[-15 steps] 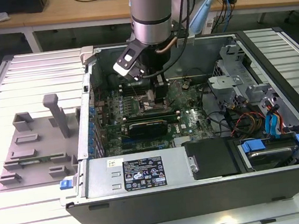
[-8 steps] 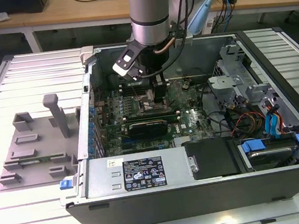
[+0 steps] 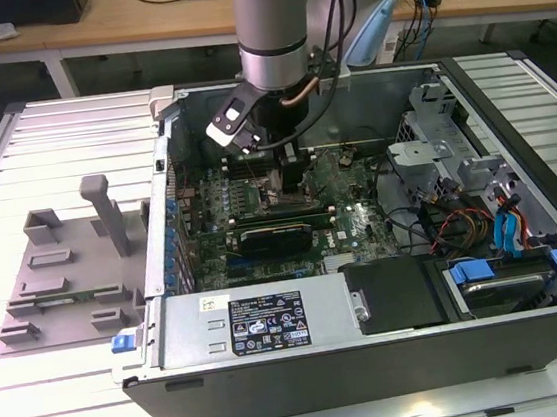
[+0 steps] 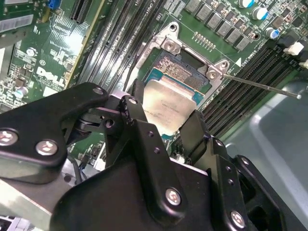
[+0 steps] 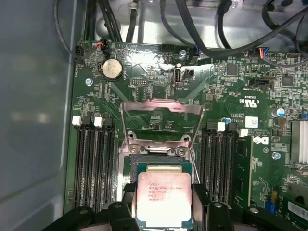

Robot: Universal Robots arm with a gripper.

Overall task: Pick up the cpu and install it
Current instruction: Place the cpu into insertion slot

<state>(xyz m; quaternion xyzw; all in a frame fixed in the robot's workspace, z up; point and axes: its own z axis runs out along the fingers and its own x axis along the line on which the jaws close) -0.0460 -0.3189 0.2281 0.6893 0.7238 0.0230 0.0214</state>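
The pincer (image 5: 164, 191) grips the cpu (image 5: 162, 204) by two opposite edges, poised just over the open socket (image 5: 161, 156) on the motherboard (image 5: 240, 82). Light, rigid and slick-topped, the chip is probably delicate underneath, so an edge hold suits it.

One cpu (image 5: 163, 197), one open socket (image 4: 179, 72), one coin battery (image 5: 111, 69), one grey tray (image 3: 66, 283)

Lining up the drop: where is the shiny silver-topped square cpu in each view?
Exterior view: beneath the black gripper, over the green motherboard.
First wrist view: silver-topped square cpu clamped in the gripper, next to the metal socket frame.
Second wrist view: cpu between the fingers, at the frame.
Shared landmark: metal socket frame.
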